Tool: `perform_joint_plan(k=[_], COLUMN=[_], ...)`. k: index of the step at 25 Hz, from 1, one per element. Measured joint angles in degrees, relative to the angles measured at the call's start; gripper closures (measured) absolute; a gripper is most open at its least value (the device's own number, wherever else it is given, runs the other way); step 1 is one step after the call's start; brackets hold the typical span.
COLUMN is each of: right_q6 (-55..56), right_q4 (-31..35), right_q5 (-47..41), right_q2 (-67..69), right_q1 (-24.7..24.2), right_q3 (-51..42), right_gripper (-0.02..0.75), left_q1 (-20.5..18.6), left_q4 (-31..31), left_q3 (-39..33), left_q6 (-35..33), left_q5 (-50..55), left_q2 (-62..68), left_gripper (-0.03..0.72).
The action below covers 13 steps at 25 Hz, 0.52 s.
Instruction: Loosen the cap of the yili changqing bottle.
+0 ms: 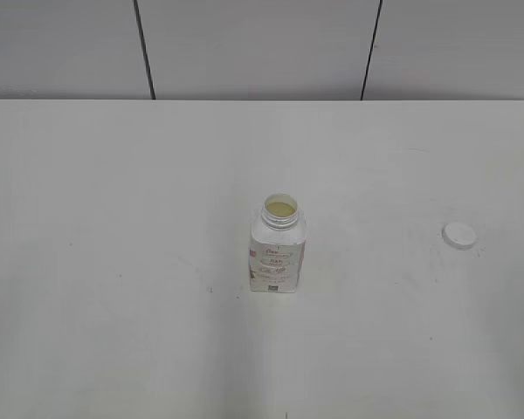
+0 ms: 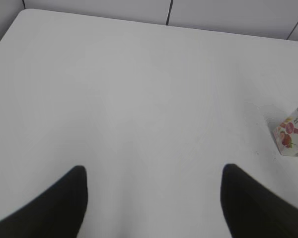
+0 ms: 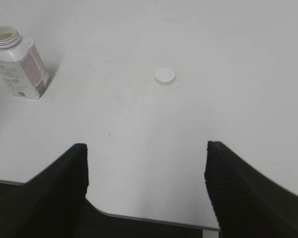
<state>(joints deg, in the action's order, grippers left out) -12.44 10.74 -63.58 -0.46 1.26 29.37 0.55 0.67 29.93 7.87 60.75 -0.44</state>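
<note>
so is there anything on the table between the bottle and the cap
No. The bottle and the cap stand apart with only bare table between them, clearest in the exterior view.

I was working in what looked like a lab or test bench: a plain white table (image 1: pixel 113 262), scuffed with faint marks, filled my view, and at 12 o'clock stood a pale panelled wall (image 1: pixel 253 44) with dark vertical seams.
</note>
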Motion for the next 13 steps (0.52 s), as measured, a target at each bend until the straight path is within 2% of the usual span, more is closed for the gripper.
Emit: perform_joint_plan(k=[13], right_q6=[0.0], right_q4=[-0.2], right_q5=[0.2], right_q2=[0.0], right_q1=[0.0], right_q3=[0.0], right_gripper=[0.161], left_q1=[0.0], left_q4=[0.1], left_q3=[0.0], left_q6=[0.0], left_q5=[0.0], left_q2=[0.0], left_gripper=[0.179])
